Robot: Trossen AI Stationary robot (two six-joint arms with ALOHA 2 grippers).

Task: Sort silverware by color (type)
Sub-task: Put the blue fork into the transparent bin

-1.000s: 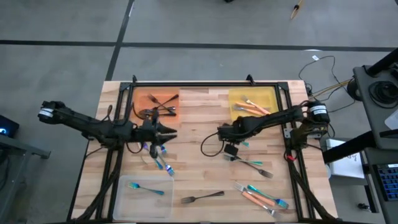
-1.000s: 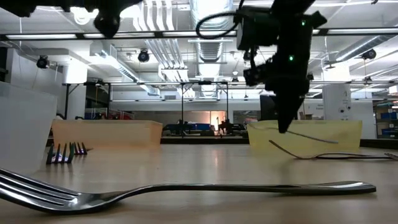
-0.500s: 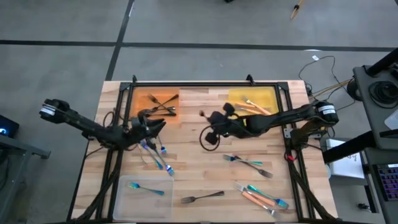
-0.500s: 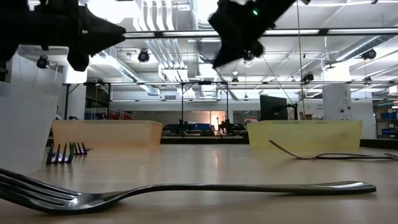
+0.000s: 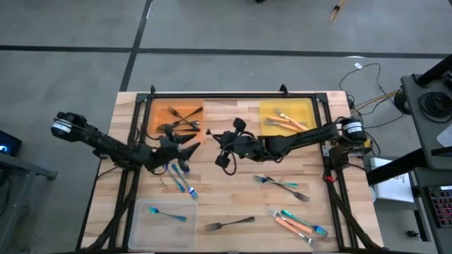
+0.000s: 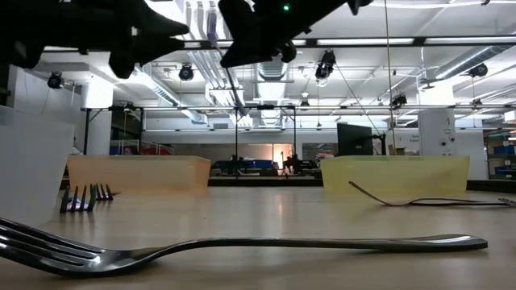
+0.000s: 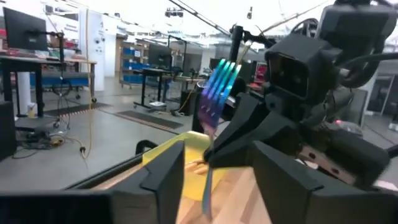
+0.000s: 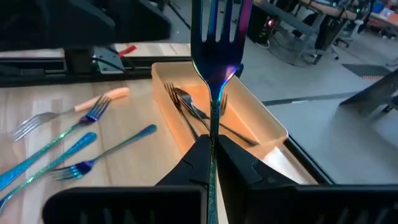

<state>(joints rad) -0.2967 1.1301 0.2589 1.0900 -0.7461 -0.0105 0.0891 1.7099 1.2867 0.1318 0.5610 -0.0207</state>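
1. Overhead, the right claw (image 5: 224, 138) sits at centre frame, just right of the orange tray (image 5: 157, 114) at upper left of the tabletop (image 5: 233, 187). The left claw (image 5: 189, 149) is left of centre, below that tray, its fingers spread with nothing between them. Dark grey forks (image 5: 182, 117) lie in the orange tray, orange-handled utensils (image 5: 285, 121) in the yellow tray (image 5: 304, 107) at upper right, and one teal fork (image 5: 167, 213) in the clear tray (image 5: 141, 233) at lower left. More teal forks (image 5: 180, 180) lie loose below the left claw, and mixed pieces lie at lower right.

2. At tabletop level, a dark fork (image 6: 242, 246) fills the foreground; both trays stand behind it and both arms are dark shapes along the top edge.

3. From the left wrist, the left claw's own fingers (image 7: 165, 177) stand apart at the bottom edge, and an iridescent blue-teal fork (image 7: 214, 93) stands upright at centre frame, held by the other arm.

4. From the right wrist, the right claw (image 8: 211, 152) is clamped on the handle of that fork (image 8: 216, 37), tines up, with the orange tray (image 8: 261, 124) behind it at centre.
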